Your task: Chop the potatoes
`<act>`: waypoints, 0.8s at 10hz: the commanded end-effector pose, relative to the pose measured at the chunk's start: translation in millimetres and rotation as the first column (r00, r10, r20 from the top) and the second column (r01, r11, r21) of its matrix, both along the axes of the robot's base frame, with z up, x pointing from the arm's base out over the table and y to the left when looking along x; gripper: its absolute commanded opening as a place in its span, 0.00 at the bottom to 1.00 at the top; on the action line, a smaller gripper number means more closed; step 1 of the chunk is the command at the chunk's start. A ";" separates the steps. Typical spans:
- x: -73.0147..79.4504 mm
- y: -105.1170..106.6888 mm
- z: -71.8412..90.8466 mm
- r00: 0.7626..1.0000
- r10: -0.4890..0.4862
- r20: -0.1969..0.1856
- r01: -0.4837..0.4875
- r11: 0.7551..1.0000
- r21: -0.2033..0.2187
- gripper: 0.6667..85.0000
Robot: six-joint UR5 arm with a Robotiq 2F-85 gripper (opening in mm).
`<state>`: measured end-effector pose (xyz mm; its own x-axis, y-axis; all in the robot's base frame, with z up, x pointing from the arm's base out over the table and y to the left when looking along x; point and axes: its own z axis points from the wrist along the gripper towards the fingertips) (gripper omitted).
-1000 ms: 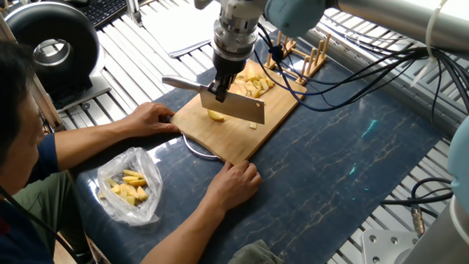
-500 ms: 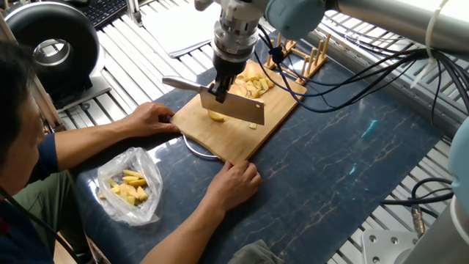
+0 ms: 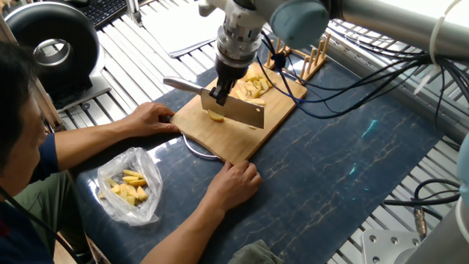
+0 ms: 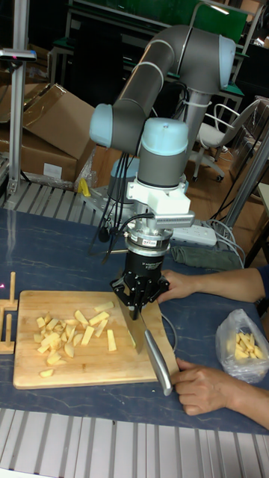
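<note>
On the table (image 3: 352, 169) lies the cutting board (image 3: 275, 117) with the potatoes (image 3: 253, 84) heaped at its far end, the knife (image 3: 238, 110) above its middle, a person's hands (image 3: 150, 117) at its near edges, a bag (image 3: 132, 183) beside them.

Fixed view: camera high, beside seated person's shoulder, looking down and across table at moderate range; cutting board (image 3: 242, 114) mid-frame, arm entering from top right.
Tall fixed view: portrait frame, camera raised above opposite table edge, close, facing arm head-on; person's hands at right.
Shared by both: cutting board (image 4: 90, 343), gripper (image 3: 222, 90) (image 4: 140, 304), knife (image 3: 233, 108) (image 4: 153, 355), plastic bag (image 3: 130, 183) (image 4: 241, 345).
</note>
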<state>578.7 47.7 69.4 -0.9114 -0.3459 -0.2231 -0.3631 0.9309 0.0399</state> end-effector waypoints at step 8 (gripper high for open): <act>5.5 -23.0 43.9 0.999 0.045 -0.015 -0.045 0.999 0.012 0.00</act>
